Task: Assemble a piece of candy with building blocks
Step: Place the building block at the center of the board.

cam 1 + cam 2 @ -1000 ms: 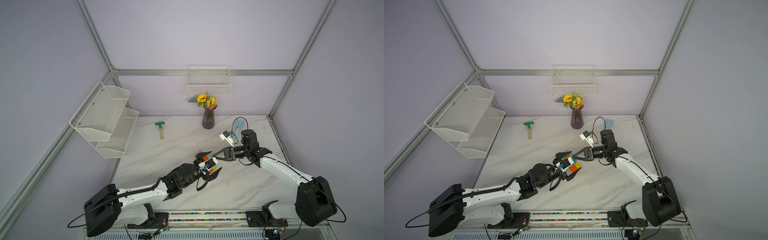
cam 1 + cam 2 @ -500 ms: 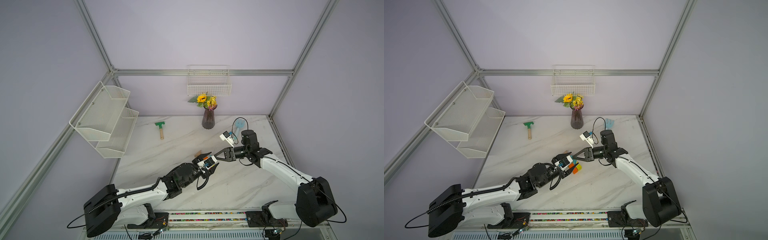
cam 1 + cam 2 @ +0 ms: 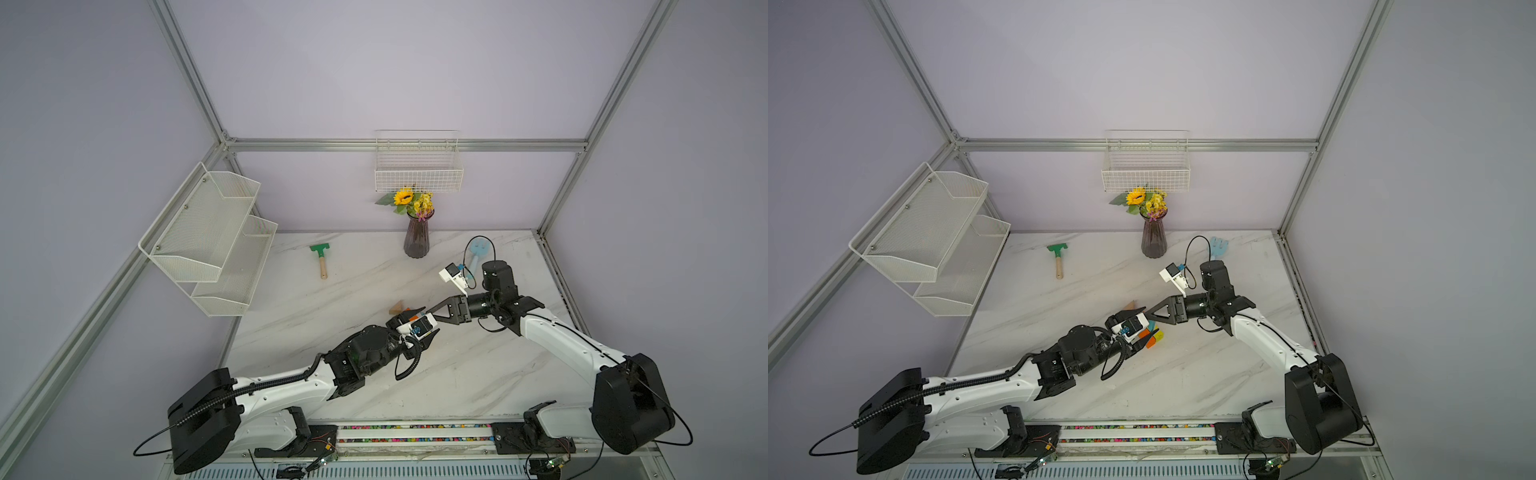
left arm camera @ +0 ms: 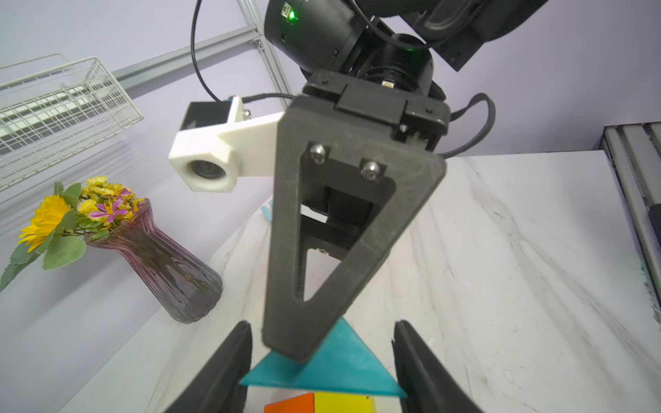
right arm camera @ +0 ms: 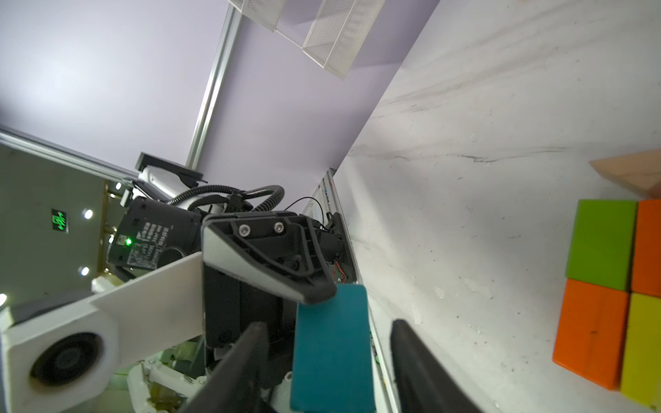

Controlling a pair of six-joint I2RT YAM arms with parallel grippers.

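1. Top views: left gripper [image 3: 411, 326] and right gripper [image 3: 431, 314] meet tip to tip over the table [image 3: 478, 374], just beside the tan triangle [image 3: 397, 307]. The teal triangle is hidden under the left wrist camera [image 3: 422, 329]. The yellow block [image 3: 1153, 341] pokes out under the left fingers. Risk: with the arms this close, a sideways exit clips the other's fingers.
2. Left wrist: left gripper [image 4: 322, 361] pinches the teal triangle [image 4: 343, 368] by its two far corners. Contact is thin, so it could pivot or pop out. A right finger [image 4: 286, 332] overlaps the piece; dragging on retreat would twist it.
3. Right wrist: right gripper [image 5: 327, 323] is spread, with gaps on both sides of the teal triangle [image 5: 329, 357]. The candy [image 5: 601, 243] lies flat, orange/yellow end bare. The piece looks airborne; a drop or skewed set-down would scatter the candy.
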